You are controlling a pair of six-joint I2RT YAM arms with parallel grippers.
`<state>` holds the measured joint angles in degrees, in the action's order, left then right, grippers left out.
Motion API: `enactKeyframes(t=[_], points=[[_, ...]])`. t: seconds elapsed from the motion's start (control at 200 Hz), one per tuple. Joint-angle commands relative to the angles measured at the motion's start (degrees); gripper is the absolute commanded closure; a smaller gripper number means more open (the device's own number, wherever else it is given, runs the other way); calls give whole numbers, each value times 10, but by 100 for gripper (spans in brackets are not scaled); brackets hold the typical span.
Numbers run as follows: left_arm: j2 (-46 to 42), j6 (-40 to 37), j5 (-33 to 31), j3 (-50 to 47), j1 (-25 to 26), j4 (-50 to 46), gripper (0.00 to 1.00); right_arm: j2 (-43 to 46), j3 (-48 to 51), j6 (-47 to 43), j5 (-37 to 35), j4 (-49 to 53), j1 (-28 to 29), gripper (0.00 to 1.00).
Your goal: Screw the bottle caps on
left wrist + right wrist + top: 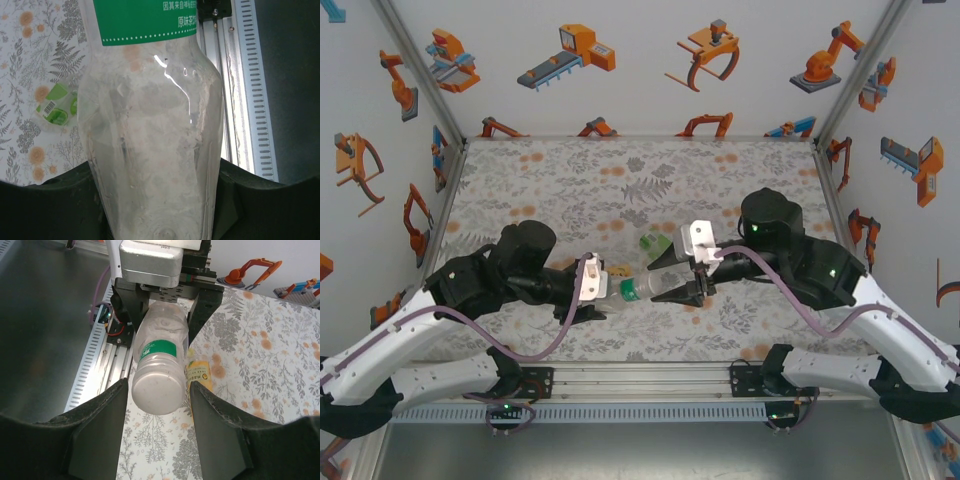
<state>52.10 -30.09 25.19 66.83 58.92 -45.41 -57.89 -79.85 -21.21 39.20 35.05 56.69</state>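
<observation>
Between the two hands, the slim clear bottle [665, 283] is hanging level: the left hand [605, 290] is pinching its base, the right hand [700, 284] closing on the neck end. I cannot tell whether its cap is on. The amber bottle [200, 374] and green bottle [56, 104] are lying just beside the hands, likely awaiting theirs.

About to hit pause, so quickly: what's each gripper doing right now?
Left gripper: closed on the clear bottle, base end.
Right gripper: closing on the clear bottle, neck end.

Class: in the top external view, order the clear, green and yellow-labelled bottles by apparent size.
Largest: clear bottle. Then green bottle and yellow-labelled bottle: unsure, the yellow one is largely hidden.
</observation>
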Motion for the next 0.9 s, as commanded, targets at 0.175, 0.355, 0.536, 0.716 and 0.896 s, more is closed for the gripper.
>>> enactKeyframes(t=[0.175,0.355,0.536,0.716,0.896], points=[[-5,5,1,0,3,7,100,6,11,22,-11,-33,4,67],[-4,4,-10,0,3,7,100,8,20,133,-43,-55,5,83],[-4,-1,-23,0,3,8,100,5,36,399,-147,-64,5,96],[6,-8,-38,-1,3,18,100,-28,22,730,-237,-7,5,100],[6,-10,-50,-7,3,37,100,-25,83,1045,-251,-12,0,100]])
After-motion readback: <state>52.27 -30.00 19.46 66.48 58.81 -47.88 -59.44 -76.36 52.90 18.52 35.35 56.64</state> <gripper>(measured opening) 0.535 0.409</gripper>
